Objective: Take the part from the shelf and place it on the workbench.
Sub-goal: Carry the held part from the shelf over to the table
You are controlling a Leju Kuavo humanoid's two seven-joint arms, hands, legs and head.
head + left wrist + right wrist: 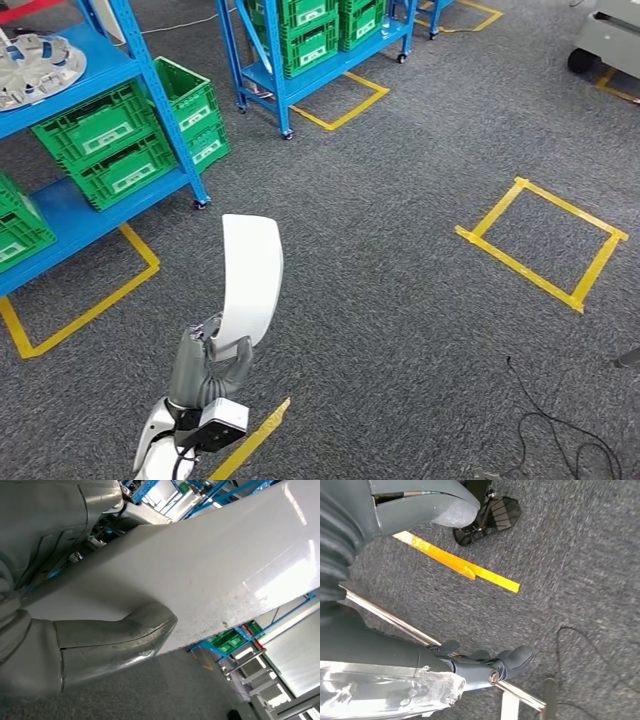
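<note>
One curved white part [251,275] stands upright in your left hand [207,365], fingers and thumb closed around its lower edge, above grey carpet and well clear of the blue shelf [162,95]. Your right hand [486,667] hangs by your side, holding nothing, fingers loosely extended. No workbench is visible yet. Keep the grip firm and the part upright as you turn to find it, since the tall panel could tip.

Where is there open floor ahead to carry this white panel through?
Bare carpet runs wide between the blue shelves and the yellow tape square. Crowded: shelves stacked with green crates beyond the left hand holding the white panel.
</note>
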